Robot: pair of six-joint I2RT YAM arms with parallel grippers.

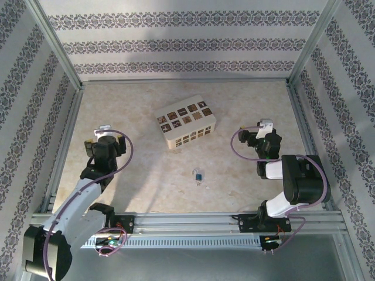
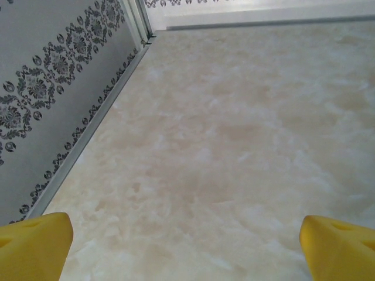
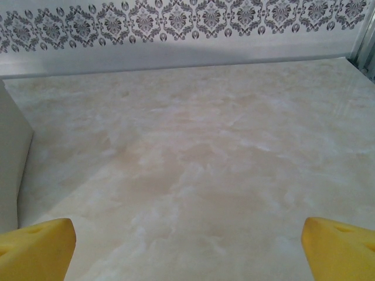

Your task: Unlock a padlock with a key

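Yellow fingertips point(image 2: 35, 249) nearest my lens, cropped to mere corners.
My left gripper point(image 2: 187, 249) stands spread wide over bare table point(image 2: 234, 146). The padlock point(image 1: 200, 175) (tiny, blue-bodied, its silvery parts too small to resolve) lies mid-table between the arms, on the near side of the cream box point(image 1: 186, 122). My right gripper point(image 3: 187, 249) gapes equally, holding nothing.

The tiny blue squarish padlock point(image 1: 199, 174) lies on the pale marbled surface point(image 1: 146, 175), before the cream patterned box point(image 1: 186, 122) and apart from it. The left tool point(image 1: 105, 131) stands well left of both, the right tool point(image 1: 262, 130) well right.
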